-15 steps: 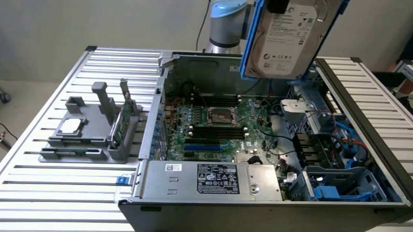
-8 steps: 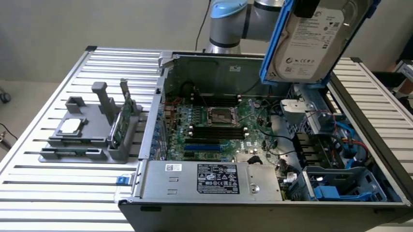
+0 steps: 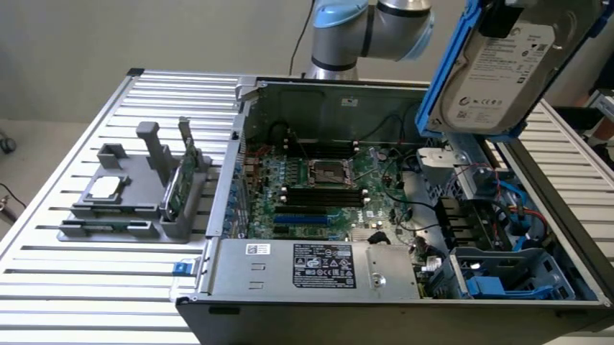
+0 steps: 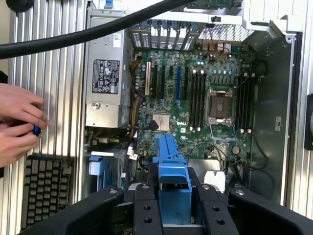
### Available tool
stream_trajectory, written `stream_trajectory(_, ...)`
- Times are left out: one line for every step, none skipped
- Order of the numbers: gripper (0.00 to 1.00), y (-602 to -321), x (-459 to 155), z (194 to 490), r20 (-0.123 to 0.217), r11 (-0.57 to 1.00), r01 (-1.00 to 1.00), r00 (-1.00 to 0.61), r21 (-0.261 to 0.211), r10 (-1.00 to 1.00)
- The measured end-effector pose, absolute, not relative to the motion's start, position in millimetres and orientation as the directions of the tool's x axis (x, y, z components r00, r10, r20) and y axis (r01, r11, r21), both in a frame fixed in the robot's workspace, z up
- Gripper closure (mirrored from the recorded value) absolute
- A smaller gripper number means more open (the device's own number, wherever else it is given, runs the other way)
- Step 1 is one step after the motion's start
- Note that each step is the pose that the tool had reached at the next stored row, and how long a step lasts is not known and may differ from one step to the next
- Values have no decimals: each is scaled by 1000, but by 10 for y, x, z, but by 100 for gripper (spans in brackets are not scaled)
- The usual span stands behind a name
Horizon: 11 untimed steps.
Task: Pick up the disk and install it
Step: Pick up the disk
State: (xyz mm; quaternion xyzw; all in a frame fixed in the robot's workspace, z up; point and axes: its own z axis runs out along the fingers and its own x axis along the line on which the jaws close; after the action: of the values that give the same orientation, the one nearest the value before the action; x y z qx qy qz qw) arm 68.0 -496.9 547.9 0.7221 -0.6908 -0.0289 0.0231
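Evidently the gripper (image 4: 173, 200) pinches the disk (image 3: 494, 68) by its blue carrier, holding it on edge at the exterior frame's upper right, high above the open computer case (image 3: 384, 320), probably to clear its walls.

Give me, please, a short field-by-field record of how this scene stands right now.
Grip: the gripper is shut on the disk, fingers either side of its blue carrier
Disk position: raised above the open computer case, not yet installed
Case interior: motherboard and power supply exposed
Exterior view's left: grey holder with chip and green card
Person: hands beside a keyboard
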Motion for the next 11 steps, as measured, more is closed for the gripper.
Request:
stream_trajectory(67,-4998,705,5475,-10,-45,-996,44,73,-999)
stream_trajectory(67,-5024,729,5473,-10,-45,-996,44,73,-999)
stream_trajectory(67,-5052,752,5469,-10,-44,-996,44,73,-999)
stream_trajectory(67,-5079,775,5466,-10,-44,-996,44,73,-999)
stream_trajectory(67,-5107,798,5463,-10,-44,-996,44,73,-999)
stream_trajectory(67,-5135,821,5459,-10,-45,-996,44,73,-999)
stream_trajectory(67,-5163,843,5456,-10,-45,-996,44,73,-999)
stream_trajectory(67,-5193,867,5452,-10,-45,-996,44,73,-999)
stream_trajectory(67,-5222,887,5447,-10,-44,-996,44,73,-999)
stream_trajectory(67,-5250,908,5443,-10,-44,-996,44,73,-999)
stream_trajectory(67,-5281,926,5433,-10,-44,-996,44,73,-999)
